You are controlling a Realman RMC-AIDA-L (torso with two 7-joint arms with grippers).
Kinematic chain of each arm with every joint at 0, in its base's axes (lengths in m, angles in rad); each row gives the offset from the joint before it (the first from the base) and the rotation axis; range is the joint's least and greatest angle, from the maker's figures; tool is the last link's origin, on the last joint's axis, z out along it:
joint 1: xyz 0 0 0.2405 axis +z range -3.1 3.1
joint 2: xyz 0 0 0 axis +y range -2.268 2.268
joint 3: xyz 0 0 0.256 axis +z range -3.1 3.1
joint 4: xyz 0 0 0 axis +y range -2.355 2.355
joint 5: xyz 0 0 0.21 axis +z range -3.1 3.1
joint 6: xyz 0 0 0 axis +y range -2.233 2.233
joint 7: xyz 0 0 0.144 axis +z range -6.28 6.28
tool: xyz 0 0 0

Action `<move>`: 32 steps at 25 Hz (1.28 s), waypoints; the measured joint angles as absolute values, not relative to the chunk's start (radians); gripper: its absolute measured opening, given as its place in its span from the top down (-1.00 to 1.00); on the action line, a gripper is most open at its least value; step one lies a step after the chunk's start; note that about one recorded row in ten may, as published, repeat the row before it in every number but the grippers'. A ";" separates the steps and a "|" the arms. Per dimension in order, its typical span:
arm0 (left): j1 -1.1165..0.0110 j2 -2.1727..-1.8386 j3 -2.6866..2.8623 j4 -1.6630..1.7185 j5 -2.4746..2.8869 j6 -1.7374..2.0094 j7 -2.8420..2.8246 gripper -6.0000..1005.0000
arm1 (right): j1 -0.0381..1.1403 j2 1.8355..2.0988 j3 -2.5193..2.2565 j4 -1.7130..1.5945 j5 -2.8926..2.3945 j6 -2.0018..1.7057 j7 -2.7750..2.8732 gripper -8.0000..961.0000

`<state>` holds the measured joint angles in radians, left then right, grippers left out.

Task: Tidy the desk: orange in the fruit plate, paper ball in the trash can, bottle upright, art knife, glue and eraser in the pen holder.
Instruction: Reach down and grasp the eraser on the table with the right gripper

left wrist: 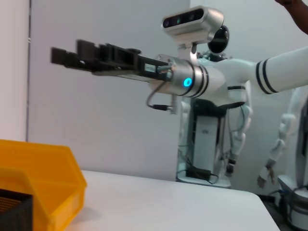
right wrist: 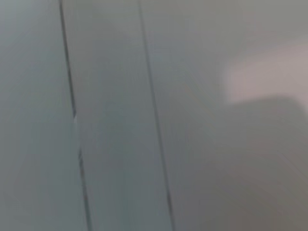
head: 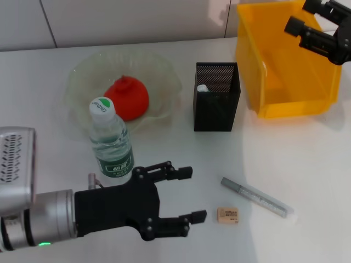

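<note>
The orange [head: 127,97] lies in the fruit plate [head: 164,71] at the back left. In front of it the bottle [head: 111,143] stands upright. My left gripper [head: 193,194] is open low over the table, just right of the bottle, and its near finger points at the eraser [head: 228,215]. A grey art knife [head: 256,196] lies beside the eraser. The pen holder [head: 215,109] shows a white tip [head: 203,87] inside, perhaps the glue. My right gripper [head: 303,15] hangs open and empty over the trash can [head: 285,66]. The paper ball is out of view.
The left wrist view looks across the table at the trash can [left wrist: 43,178], a corner of the pen holder [left wrist: 14,211] and the right arm's gripper [left wrist: 72,50] in the air, with other robots beyond. The right wrist view shows only grey wall panels.
</note>
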<state>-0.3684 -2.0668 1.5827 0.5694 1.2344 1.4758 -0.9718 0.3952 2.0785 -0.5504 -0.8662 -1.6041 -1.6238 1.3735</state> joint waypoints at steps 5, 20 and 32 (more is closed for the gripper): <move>-0.360 -2.065 1.560 0.567 1.235 1.487 -0.971 -0.60 | 0.348 2.078 -0.662 -1.377 -1.893 -1.742 1.802 -0.59; -0.359 -2.056 1.471 0.478 1.244 1.559 -0.934 -0.60 | 0.624 2.009 -1.053 -1.613 -2.405 -2.174 2.226 -0.58; -0.363 -2.047 1.465 0.480 1.292 1.557 -0.969 -0.60 | 0.688 2.082 -1.354 -1.543 -2.497 -2.129 2.208 -0.58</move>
